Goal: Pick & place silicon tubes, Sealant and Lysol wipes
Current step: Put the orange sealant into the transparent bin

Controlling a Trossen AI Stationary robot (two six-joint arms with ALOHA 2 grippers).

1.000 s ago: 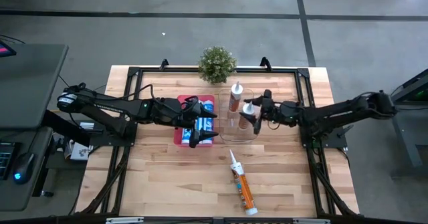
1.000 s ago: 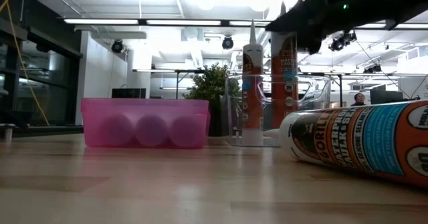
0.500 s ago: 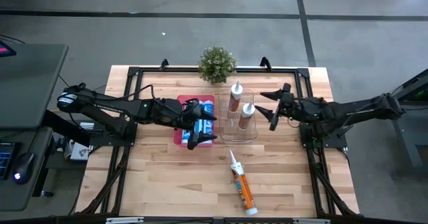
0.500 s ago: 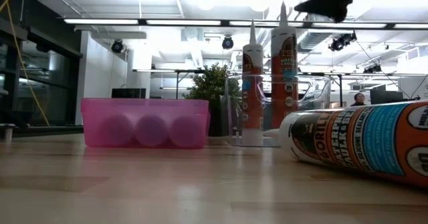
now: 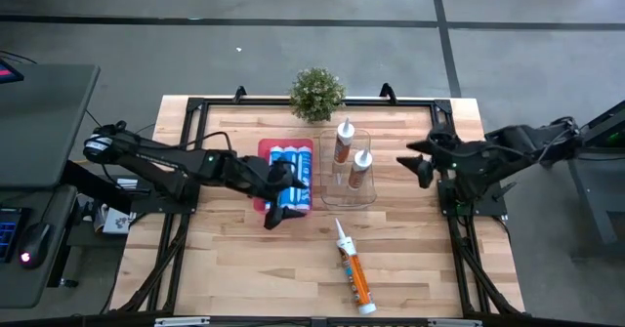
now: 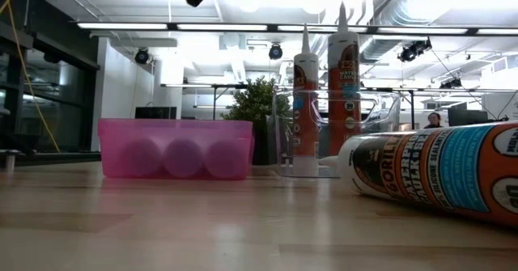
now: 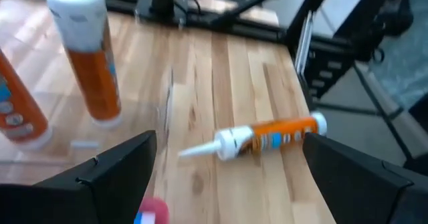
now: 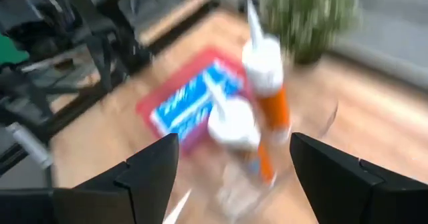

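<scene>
**A:** What does the room look like?

**B:** It has a grey floor and long lights on the ceiling. In the middle is a light wooden desk (image 5: pixel 244 259) with a black frame round it. A small green plant (image 5: pixel 317 93) sits at the back edge.

**A:** Where is the tube that still needs moving?

**B:** The long orange and white sealant tube (image 5: pixel 353 268) lies flat on the desk, in front of the clear plastic box (image 5: pixel 332 192). It is well apart from the box. Two more tubes stand upright inside the box. Just to the left of the box is the pink plastic bin (image 6: pixel 174 148) with the blue wipe cans in it.

**A:** What are the claws doing?

**B:** The left claw (image 5: pixel 280 208) is spread wide and empty, by the front of the pink bin, left of the clear box. The right claw (image 5: pixel 420 163) is also spread and empty, off to the right of the clear box.

**A:** How would the lying tube feel to pick up?

**B:** I think it is hard, round and a bit heavy, and its smooth side could slip or roll. Grab it across the fat orange middle. Don't grab the thin white tip, which looks easy to bend.
</scene>
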